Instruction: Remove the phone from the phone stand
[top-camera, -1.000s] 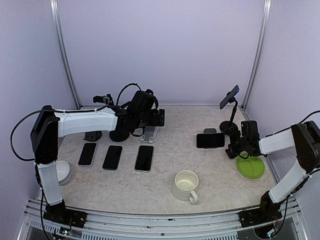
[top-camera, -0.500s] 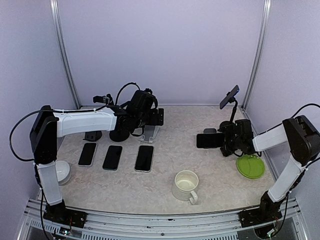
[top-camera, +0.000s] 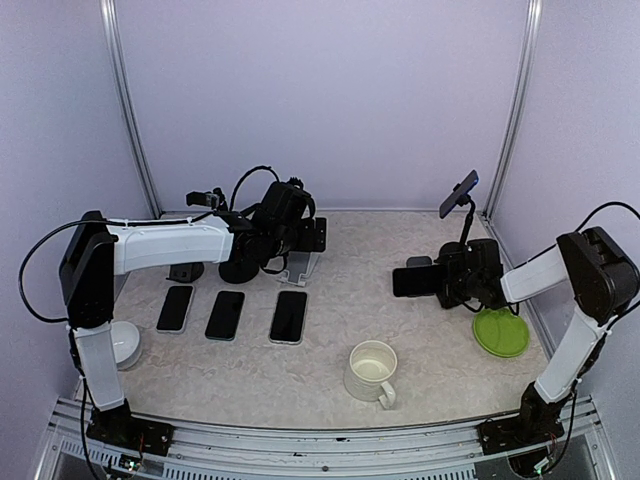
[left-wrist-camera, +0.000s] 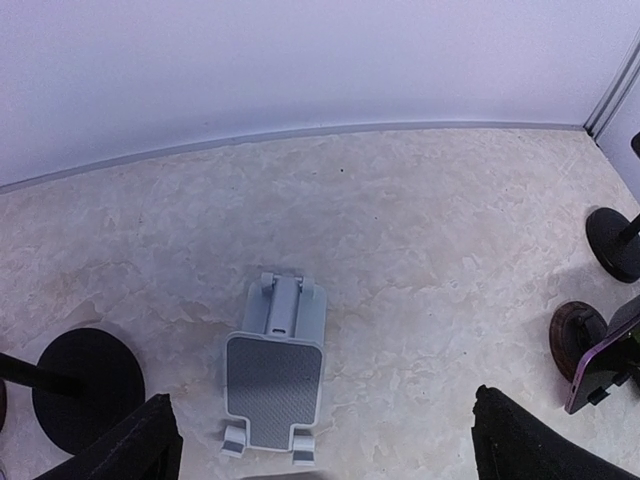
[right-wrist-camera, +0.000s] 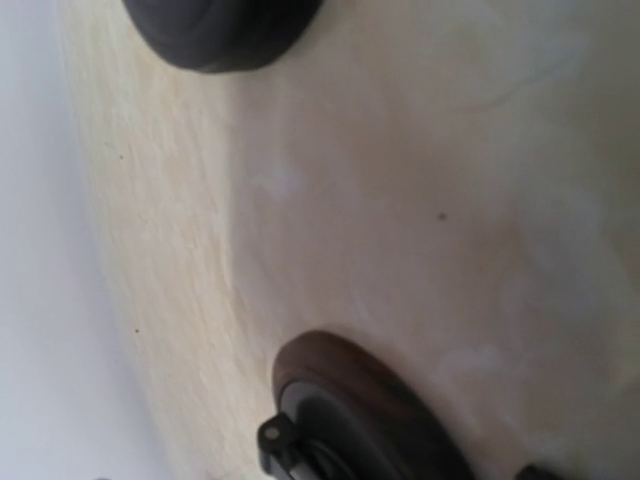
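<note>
A dark phone (top-camera: 418, 281) rests sideways on a small stand with a round brown base (right-wrist-camera: 352, 398). The left wrist view catches the phone (left-wrist-camera: 603, 358) at its right edge. My right gripper (top-camera: 449, 281) is up against the phone's right end; its fingers do not show in the right wrist view, and the top view blends them with the phone. My left gripper (top-camera: 303, 241) hovers over an empty grey phone stand (left-wrist-camera: 274, 372), its fingers (left-wrist-camera: 132, 452) spread wide with nothing between them.
Three phones (top-camera: 225, 314) lie flat in a row at the left. A second phone on a tall black stand (top-camera: 459, 193) rises behind the right gripper. A green plate (top-camera: 501, 334), a white mug (top-camera: 372, 372) and black round bases (left-wrist-camera: 84, 386) stand around.
My right gripper has slid left from beside the green plate up to the phone's right end. The left arm has not moved.
</note>
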